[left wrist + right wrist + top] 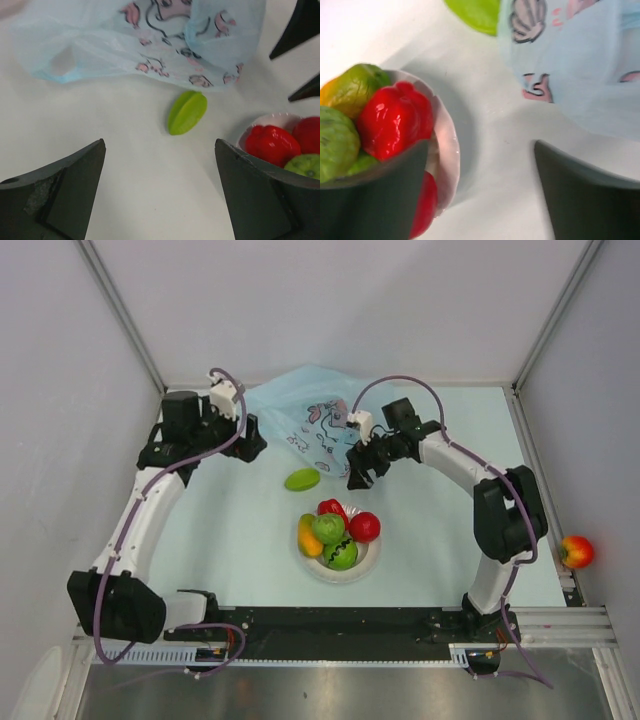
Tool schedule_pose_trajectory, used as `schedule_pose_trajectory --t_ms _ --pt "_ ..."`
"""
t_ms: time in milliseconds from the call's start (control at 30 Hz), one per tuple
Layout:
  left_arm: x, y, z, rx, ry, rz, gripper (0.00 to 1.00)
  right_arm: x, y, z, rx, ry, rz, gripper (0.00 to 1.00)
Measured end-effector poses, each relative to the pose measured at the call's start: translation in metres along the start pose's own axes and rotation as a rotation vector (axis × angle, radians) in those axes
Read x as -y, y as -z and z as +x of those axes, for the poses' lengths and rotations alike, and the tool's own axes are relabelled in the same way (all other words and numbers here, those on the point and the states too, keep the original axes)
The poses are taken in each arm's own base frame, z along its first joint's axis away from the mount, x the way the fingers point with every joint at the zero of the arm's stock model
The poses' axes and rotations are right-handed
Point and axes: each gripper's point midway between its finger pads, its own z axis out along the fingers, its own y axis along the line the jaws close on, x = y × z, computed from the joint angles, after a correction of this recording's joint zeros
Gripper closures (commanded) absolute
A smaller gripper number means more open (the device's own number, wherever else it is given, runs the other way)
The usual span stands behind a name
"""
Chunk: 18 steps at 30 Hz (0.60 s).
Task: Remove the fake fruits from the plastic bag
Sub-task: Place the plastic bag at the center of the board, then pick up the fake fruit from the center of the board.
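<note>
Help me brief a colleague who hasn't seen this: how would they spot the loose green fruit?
Find the light-blue plastic bag at the back, then the white bowl in front of it. Between them lies the green fruit, pointed and ridged; unlike most of the other fruits, it sits outside the bowl.

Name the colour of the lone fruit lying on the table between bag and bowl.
The fruit is yellow-green; clearest in the left wrist view.
</note>
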Motion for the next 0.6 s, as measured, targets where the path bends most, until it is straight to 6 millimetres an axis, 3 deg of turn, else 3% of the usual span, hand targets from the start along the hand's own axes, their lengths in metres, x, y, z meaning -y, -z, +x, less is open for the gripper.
schedule_pose_trajectory --t_ms 100,233,300,433,600 --pt "0.014 -0.018 0.037 -0.094 0.024 0.094 0.02 0.013 0.013 -0.015 0.032 -0.061 0.047 0.00" --pt "0.033 -0.044 0.093 -0.255 -0.036 0.211 0.00 0.036 0.045 -0.038 0.081 -0.167 0.122 0.00" --pt "0.039 -0.057 0.108 -0.301 -0.080 0.247 0.00 0.046 0.061 -0.047 0.108 -0.198 0.151 0.00" --pt "0.035 -0.090 0.128 -0.382 -0.153 0.297 0.02 0.058 0.089 -0.044 0.123 -0.234 0.213 0.00" --pt "0.023 -0.132 0.137 -0.424 -0.201 0.327 0.04 0.060 0.107 -0.034 0.103 -0.276 0.245 0.00"
